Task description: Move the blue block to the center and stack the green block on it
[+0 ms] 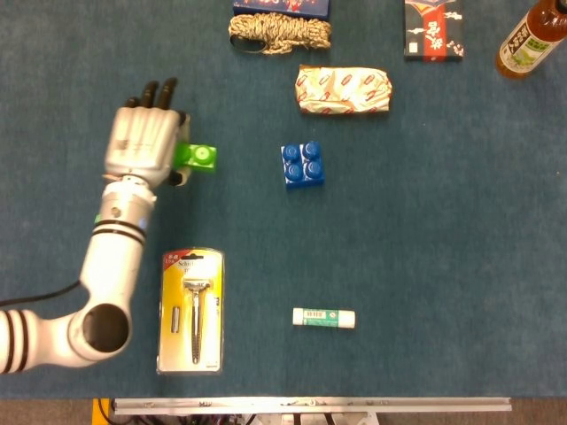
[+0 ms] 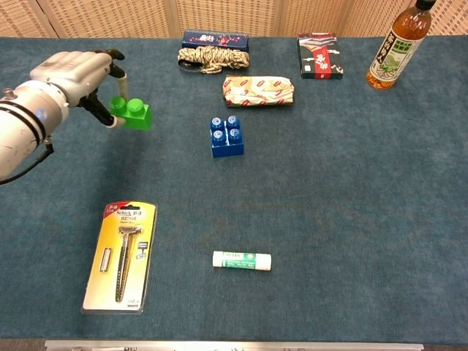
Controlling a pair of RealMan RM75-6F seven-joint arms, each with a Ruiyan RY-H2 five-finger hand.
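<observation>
While the left hand (image 1: 144,146) pinches the green block (image 1: 197,157) between thumb and fingers at the left-centre of the head view, the block hangs clear of the blue cloth (image 1: 443,230), held by its left end with its studs up. The blue block (image 1: 302,164) sits near the middle of the frame, well apart to the right of the green one, studs up and untouched. The right hand is not in either view.

Both blocks look like hard, light plastic: stiff, not fragile, but smooth enough to slip or twist in a fingertip pinch. The flat side walls seem the best place to hold, leaving the studded top and hollow base free for stacking. The end grip on the green block may let it tilt when pressed down.

As for containers, a bottle (image 1: 530,35) of amber drink stands at the upper right corner, capped as far as can be told. A razor (image 1: 191,310) lies sealed in its yellow blister pack at the lower left. A wrapped packet (image 1: 344,89) lies just above the blue block, two flat boxes (image 2: 319,55) and a coil of rope (image 1: 280,33) line the top edge, and a small white tube (image 1: 324,317) lies at the lower centre.
</observation>
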